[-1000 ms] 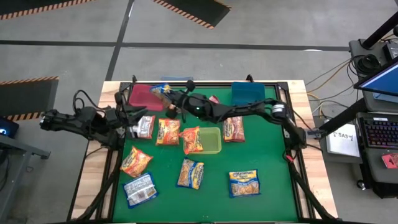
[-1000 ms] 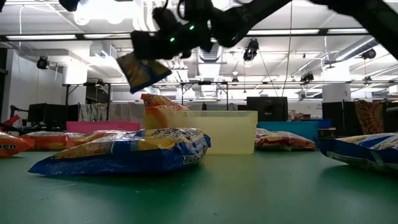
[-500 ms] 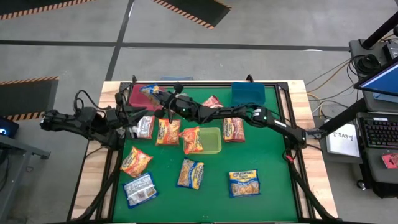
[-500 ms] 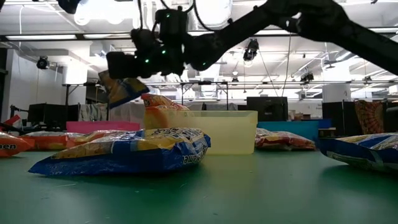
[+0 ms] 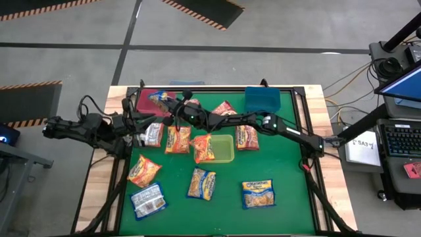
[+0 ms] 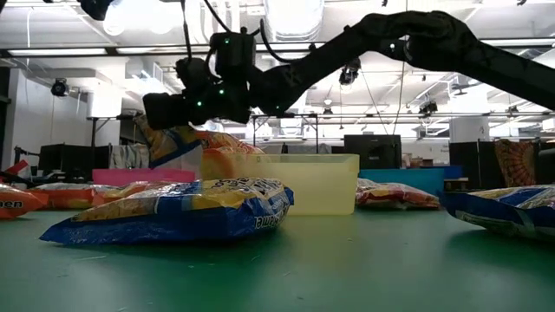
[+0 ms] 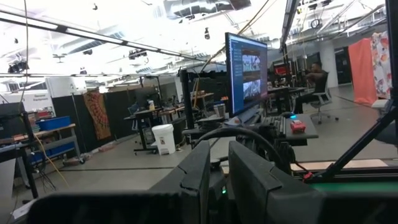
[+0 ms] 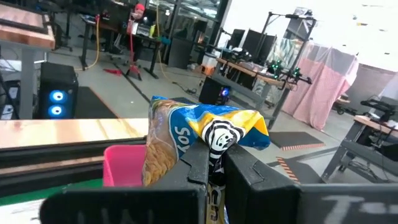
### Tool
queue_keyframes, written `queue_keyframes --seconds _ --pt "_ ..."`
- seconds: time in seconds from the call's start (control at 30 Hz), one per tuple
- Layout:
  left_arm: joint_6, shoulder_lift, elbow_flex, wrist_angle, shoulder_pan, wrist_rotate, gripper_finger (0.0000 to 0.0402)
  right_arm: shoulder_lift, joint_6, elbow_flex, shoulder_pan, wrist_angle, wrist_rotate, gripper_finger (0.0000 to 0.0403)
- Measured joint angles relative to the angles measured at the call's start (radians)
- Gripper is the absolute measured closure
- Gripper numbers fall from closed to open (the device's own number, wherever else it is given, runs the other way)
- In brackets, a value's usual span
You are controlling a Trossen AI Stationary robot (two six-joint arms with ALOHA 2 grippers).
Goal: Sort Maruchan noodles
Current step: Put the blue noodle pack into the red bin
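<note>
A blue-and-yellow Maruchan noodle packet [image 5: 160, 99] hangs over the red bin [image 5: 146, 105] at the table's far left, with my right gripper [image 5: 172, 107] shut on it. The same packet [image 6: 171, 144] shows in the low view, tilted below the gripper [image 6: 186, 108]. Several more packets lie flat on the green mat, among them an orange one [image 5: 177, 139], a blue one [image 5: 258, 193] and a blue-and-silver one [image 5: 148, 200]. A red-orange packet [image 5: 202, 147] leans on the green bin [image 5: 227, 155]. My left gripper [image 5: 133, 126] waits at the table's left edge, slightly open and holding nothing. My right gripper pinches a crumpled end of the packet [image 8: 214, 144] between its two fingers [image 8: 249, 171]. It comes about level from the table's right side. The rest of the packet [image 8: 171, 140] bulges out past the fingertips, tilted and lifted clear above the red bin [image 8: 124, 165].
A blue bin [image 5: 262, 99] stands at the far right. The green bin sits mid-table with packets [image 5: 247, 136] around it, and a red packet [image 5: 224, 107] lies under my right arm. The mat's near middle and right edge are bare.
My right gripper has carried the blue-and-yellow packet toward the table's left edge and down, from over the red bin's right edge to further over the bin. The packet stays pinched and now hangs lower.
</note>
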Motion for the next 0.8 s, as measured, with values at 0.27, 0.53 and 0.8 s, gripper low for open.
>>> queue_keyframes --seconds 0.27,0.53,0.8 --pt "0.0 0.0 0.0 0.002 0.0 0.0 0.0359 0.001 0.057 0.0 -0.052 0.058 -0.01 0.039" --pt "0.0 0.0 0.0 0.002 0.0 0.0 0.0359 0.001 0.192 0.0 -0.093 -0.047 -0.11 0.039" --pt "0.0 0.0 0.0 0.002 0.0 0.0 0.0359 0.001 0.185 0.0 -0.09 -0.058 -0.114 0.0358"
